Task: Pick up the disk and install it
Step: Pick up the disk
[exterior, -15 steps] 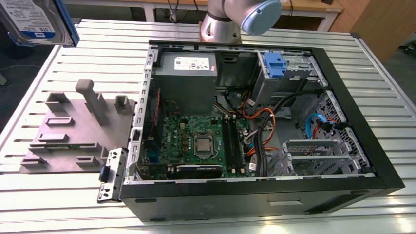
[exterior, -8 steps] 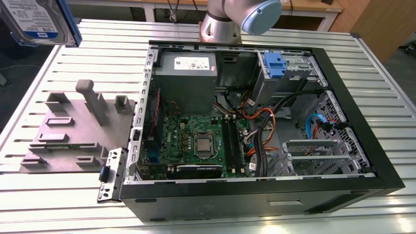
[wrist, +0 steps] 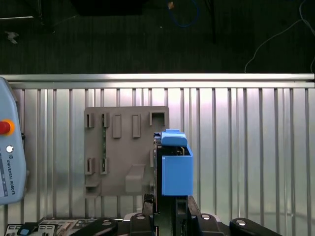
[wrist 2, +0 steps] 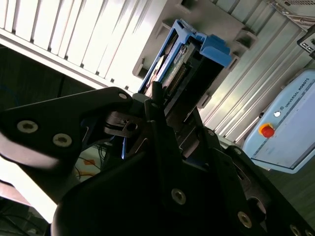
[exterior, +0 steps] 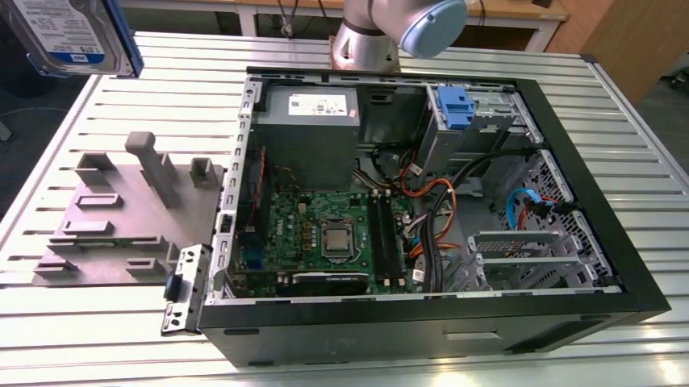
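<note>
The flat silver-grey metal disk with blue plastic rails hangs at the exterior view's upper left; the black gripper pinches its end between both fingers.

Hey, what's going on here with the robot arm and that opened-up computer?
The robot arm's gripper is shut on the disk, a hard drive with blue side rails, and holds it in the air. In the first wrist view the disk hangs over the edge of the grey holder plate on the slatted table. The open computer case sits beside that plate. The disk is not yet in the case.
</note>
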Controlling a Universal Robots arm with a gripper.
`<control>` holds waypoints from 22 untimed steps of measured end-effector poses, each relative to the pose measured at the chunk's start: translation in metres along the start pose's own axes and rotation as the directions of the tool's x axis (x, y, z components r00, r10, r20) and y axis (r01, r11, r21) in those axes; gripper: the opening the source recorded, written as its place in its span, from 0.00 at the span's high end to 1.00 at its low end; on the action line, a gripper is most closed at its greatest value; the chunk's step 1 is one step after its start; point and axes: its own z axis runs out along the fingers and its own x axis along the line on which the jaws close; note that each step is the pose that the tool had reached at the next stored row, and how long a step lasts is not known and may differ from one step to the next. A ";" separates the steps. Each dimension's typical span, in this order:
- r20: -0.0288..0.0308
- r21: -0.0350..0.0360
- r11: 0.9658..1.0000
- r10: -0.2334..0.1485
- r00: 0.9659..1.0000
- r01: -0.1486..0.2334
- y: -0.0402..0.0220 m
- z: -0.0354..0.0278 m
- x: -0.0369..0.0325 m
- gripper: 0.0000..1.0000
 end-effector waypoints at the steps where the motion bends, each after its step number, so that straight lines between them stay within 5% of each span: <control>1: 0.000 0.000 1.000 0.000 1.000 0.000 -0.0013 0.0000 0.0000 0.65; 14: 0.000 0.000 1.000 0.000 1.000 0.000 -0.0245 -0.0002 -0.0005 0.65; 22: 0.000 0.000 1.000 0.000 1.000 0.000 -0.0439 -0.0004 -0.0009 0.65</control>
